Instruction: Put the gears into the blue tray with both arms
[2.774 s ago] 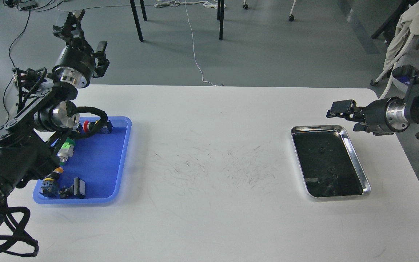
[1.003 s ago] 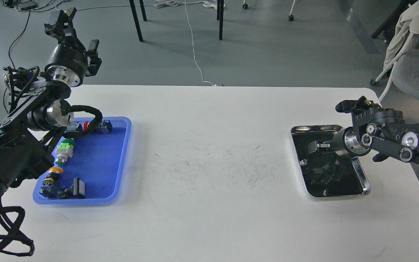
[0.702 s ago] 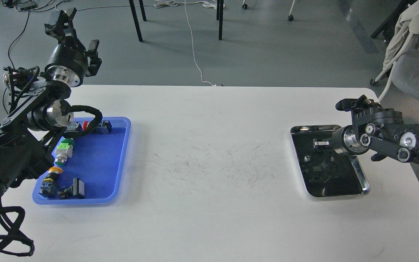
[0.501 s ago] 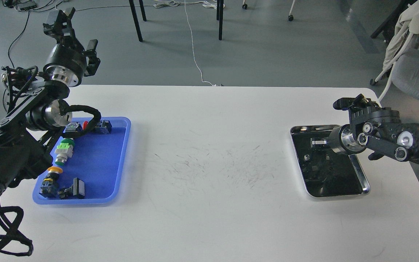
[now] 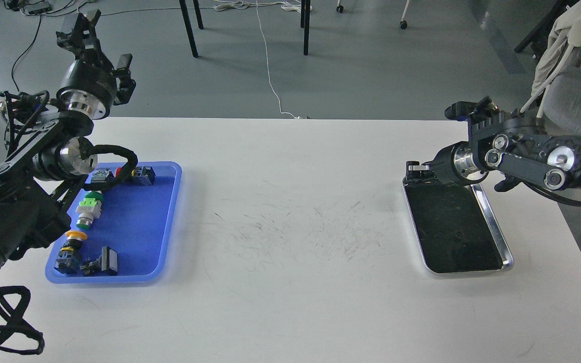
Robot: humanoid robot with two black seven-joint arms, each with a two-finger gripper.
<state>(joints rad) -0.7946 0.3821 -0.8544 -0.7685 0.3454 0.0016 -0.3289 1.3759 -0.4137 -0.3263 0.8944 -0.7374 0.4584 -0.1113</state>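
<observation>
The blue tray (image 5: 141, 227) lies at the table's left side. One tiny dark gear (image 5: 456, 235) shows faintly on the dark bottom of the steel tray (image 5: 495, 227) at the right. My right gripper (image 5: 416, 170) hovers at that tray's far left corner, pointing left. It looks small and dark, so I cannot tell its fingers apart or see anything held between them. My left gripper (image 5: 101, 44) is raised beyond the table's far left edge, behind the blue tray, and stands open with nothing in it.
The blue tray holds push-button switches with green (image 5: 88, 206) and yellow (image 5: 74, 236) caps and black switch blocks (image 5: 106, 262). My left arm's cable loop (image 5: 119, 161) hangs over the tray's far end. Chair legs stand beyond the table.
My right gripper was higher up, above the steel tray's far right edge; it has since come down and moved to the tray's far left corner. The left gripper drifted slightly up and left.
</observation>
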